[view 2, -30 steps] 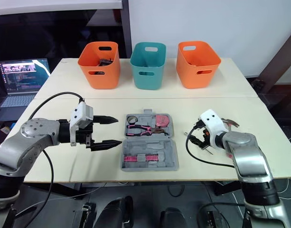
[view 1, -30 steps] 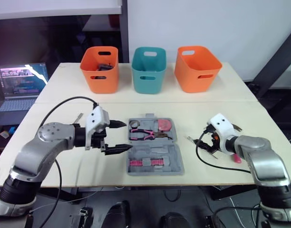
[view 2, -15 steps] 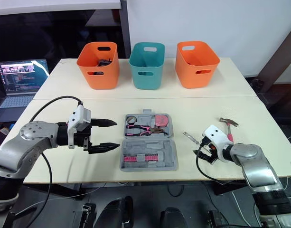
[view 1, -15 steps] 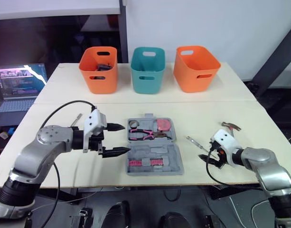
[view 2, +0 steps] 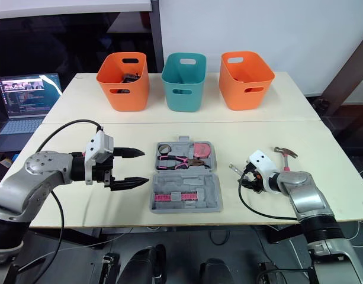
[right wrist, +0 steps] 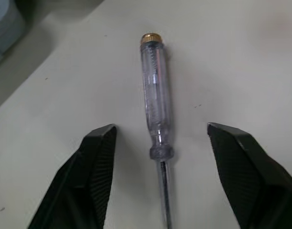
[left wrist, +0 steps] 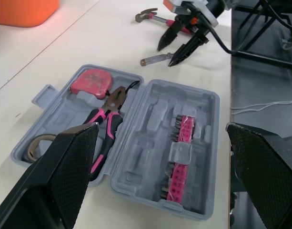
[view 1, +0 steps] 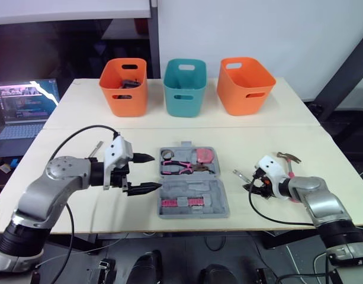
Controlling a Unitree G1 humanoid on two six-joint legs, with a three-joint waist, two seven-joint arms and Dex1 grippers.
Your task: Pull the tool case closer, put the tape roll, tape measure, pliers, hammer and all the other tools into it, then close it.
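Grey tool case [view 1: 212,201] lies open mid-table; R gripper [right wrist: 160,130] sits at the screwdriver [right wrist: 156,109].
Far half of case holds tape roll [view 1: 167,155], pliers [view 1: 182,167] & tape measure [view 1: 205,155]; near half has a pink bit strip [view 1: 182,203]. L gripper [view 1: 157,171] hovers just beside case's left edge, fingers wide apart, nothing held. R gripper is low over table, right of case, fingers spread either side of clear-handled screwdriver w/o touching it. Hammer [view 2: 285,152] lies on table just beyond R gripper, outside case.
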